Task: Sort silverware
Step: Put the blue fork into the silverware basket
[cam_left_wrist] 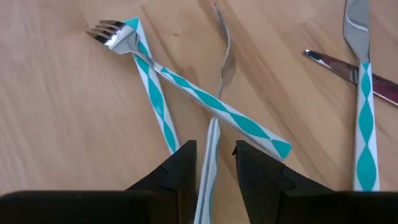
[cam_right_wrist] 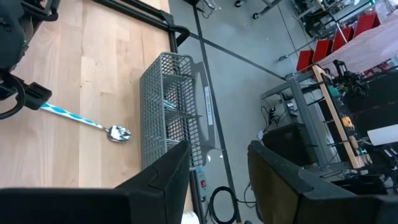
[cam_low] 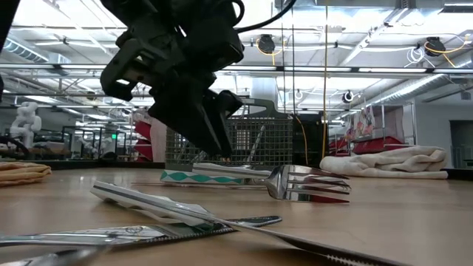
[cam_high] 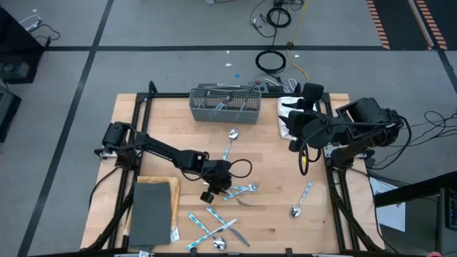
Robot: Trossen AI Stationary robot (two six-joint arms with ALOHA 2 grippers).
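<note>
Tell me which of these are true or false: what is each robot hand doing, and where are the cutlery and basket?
1. The left hand is down at the table over a small pile of silverware, its fingers straddling one handle. True.
2. The right hand grips a spoon. False: it is open, empty, raised over the table's right side.
3. The grey mesh basket sits at the table's far edge. True.
4. All the silverware is in the basket. False: most lies loose on the table, like the spoon just in front of the basket.
5. A white towel lies on the table. True.
</note>
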